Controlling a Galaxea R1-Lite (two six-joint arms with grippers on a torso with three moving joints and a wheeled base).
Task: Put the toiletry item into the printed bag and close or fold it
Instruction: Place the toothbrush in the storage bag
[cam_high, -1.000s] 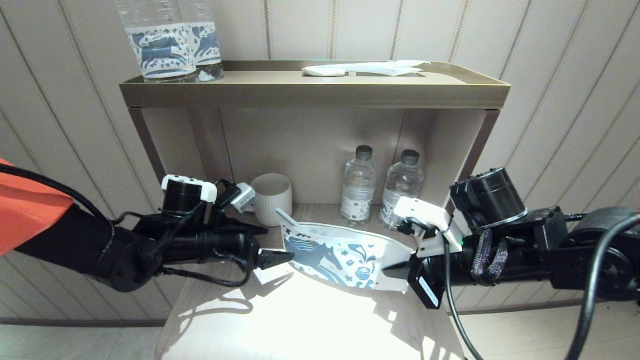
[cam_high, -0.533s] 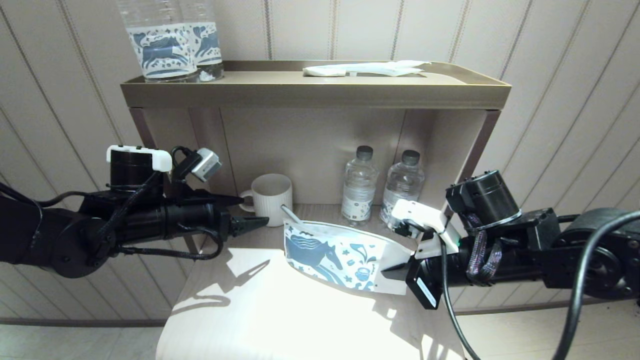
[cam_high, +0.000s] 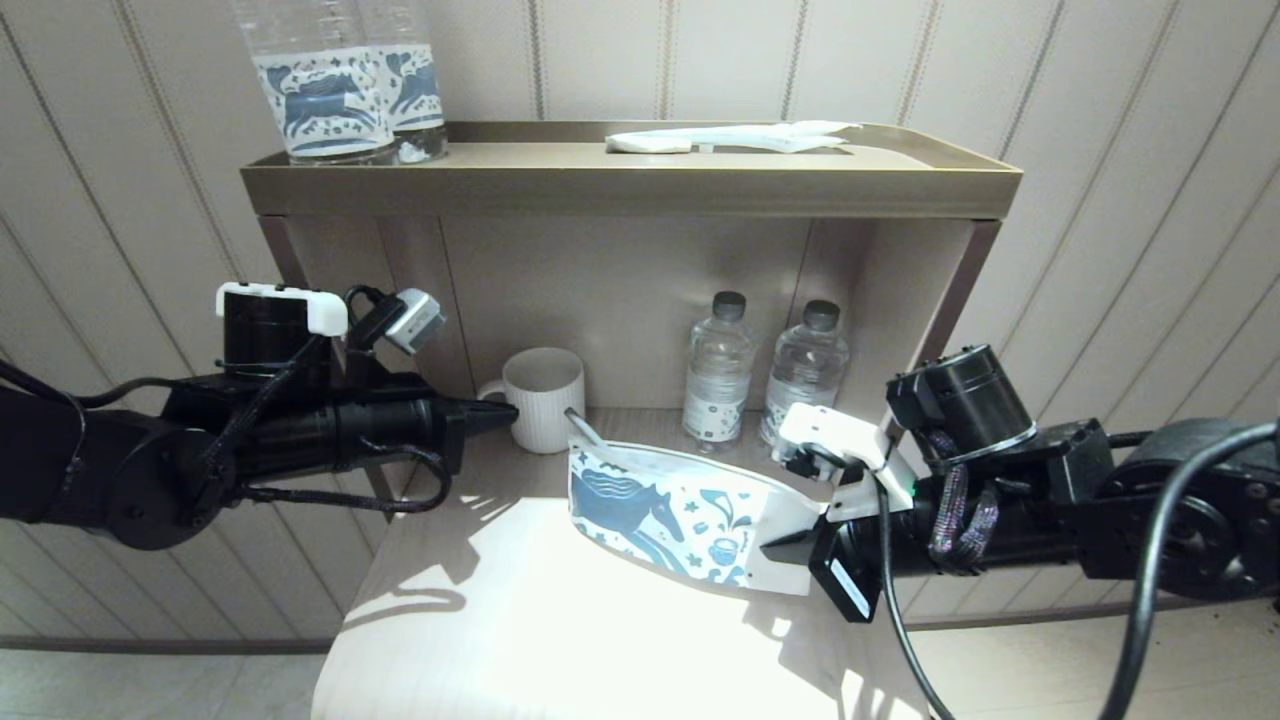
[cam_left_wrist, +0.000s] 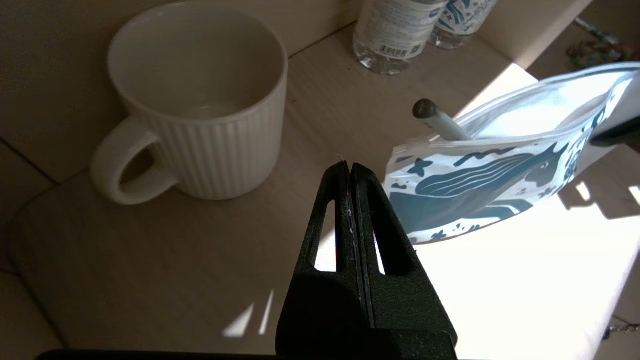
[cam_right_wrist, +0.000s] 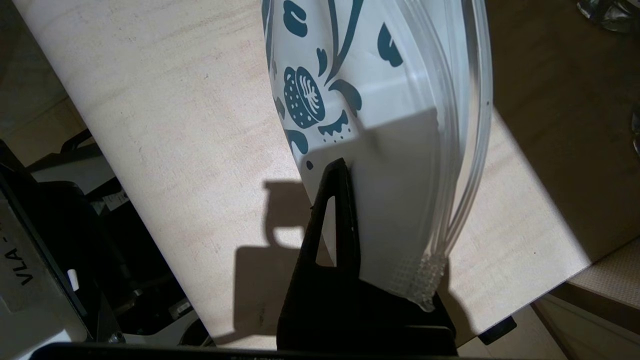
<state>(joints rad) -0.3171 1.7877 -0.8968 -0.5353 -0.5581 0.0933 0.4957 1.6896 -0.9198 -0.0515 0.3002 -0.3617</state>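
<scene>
The printed bag (cam_high: 660, 510) (cam_left_wrist: 500, 180) (cam_right_wrist: 380, 100), white with a blue horse, hangs on edge just above the table with its mouth up and gaping. One end of the toiletry item (cam_high: 582, 428) (cam_left_wrist: 440, 120), a slim pale stick with a dark tip, pokes out of the bag's left top corner; the remainder is hidden inside. My right gripper (cam_high: 775, 545) (cam_right_wrist: 345, 167) is shut on the bag's plain right end. My left gripper (cam_high: 505, 410) (cam_left_wrist: 350, 167) is shut and empty, level with the mug and a little left of the bag.
A ribbed white mug (cam_high: 543, 398) (cam_left_wrist: 195, 100) and two small water bottles (cam_high: 718, 375) stand at the back of the table (cam_high: 560, 620) under the shelf. The shelf's top tray (cam_high: 630, 185) carries two large horse-label bottles (cam_high: 330, 85) and a white packet (cam_high: 735, 137).
My left arm has drawn back to the left, away from the bag's left end, and its fingers have shut. The right gripper still holds the bag.
</scene>
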